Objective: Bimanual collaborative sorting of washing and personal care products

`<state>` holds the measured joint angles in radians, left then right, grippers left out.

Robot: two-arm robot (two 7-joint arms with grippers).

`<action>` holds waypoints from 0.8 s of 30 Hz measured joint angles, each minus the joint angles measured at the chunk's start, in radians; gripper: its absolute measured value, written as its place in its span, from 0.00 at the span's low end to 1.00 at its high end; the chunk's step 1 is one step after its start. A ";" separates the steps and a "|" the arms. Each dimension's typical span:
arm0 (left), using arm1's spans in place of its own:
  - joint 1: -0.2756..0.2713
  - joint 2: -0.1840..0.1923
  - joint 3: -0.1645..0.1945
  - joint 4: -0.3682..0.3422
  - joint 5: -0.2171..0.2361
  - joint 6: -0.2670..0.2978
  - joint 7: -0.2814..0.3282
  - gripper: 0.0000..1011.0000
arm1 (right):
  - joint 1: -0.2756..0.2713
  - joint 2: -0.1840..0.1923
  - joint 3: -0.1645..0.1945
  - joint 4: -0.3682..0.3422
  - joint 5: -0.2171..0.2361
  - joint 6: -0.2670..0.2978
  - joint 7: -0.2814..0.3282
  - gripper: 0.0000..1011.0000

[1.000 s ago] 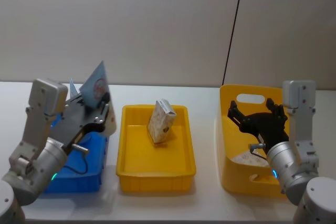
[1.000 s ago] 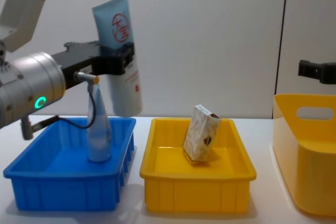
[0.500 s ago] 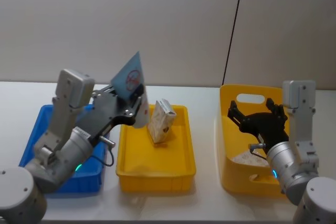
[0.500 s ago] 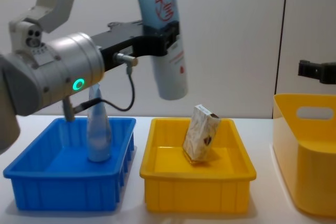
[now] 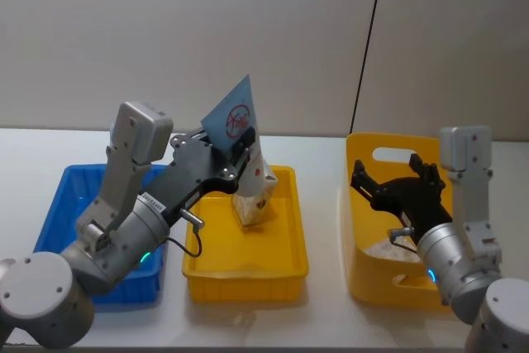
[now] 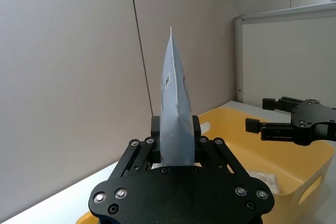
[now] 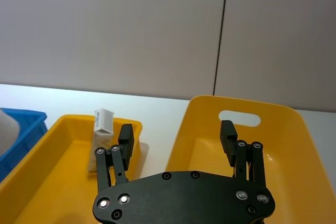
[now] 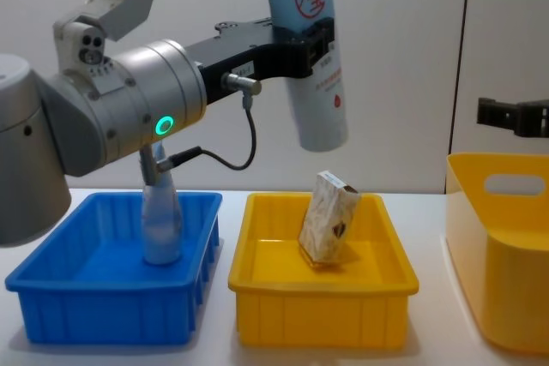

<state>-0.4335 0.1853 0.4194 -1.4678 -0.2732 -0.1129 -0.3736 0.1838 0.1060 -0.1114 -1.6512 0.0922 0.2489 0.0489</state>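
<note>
Firstly, blue tray [image 8: 103, 319]: nearest, on the robot's left; one pale blue pouch [image 8: 160, 220] stands upright inside, its tip hidden behind the left arm [image 8: 120, 117].
Yellow tray [image 8: 317, 319]: centre; one beige patterned carton [image 8: 328, 229] leans tilted inside.
Deep yellow bin [image 8: 506, 297]: right, cut off at the chest view's edge; a white item [image 5: 384, 250] lies inside, partly hidden by the right arm [image 5: 450, 254]; kind not determinable.
Left gripper [image 8: 307, 40]: raised above the yellow tray, fingers clamped on the red-logo pouch [image 8: 322, 100], which hangs clear above the carton; the pouch's top is cropped in the chest view.
Right gripper [image 5: 397, 181]: above the deep bin, fingers spread wide, holding nothing.
Count: two pouches, one carton, one unidentified white item, three containers.
</note>
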 joint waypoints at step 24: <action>-0.014 -0.011 0.012 0.010 -0.005 -0.008 -0.020 0.26 | 0.029 0.111 -0.075 -0.026 0.061 0.040 0.241 0.99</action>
<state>-0.4479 0.1746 0.4310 -1.4575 -0.2785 -0.1212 -0.3937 0.2128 0.2168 -0.1866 -1.6773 0.1531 0.2886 0.2903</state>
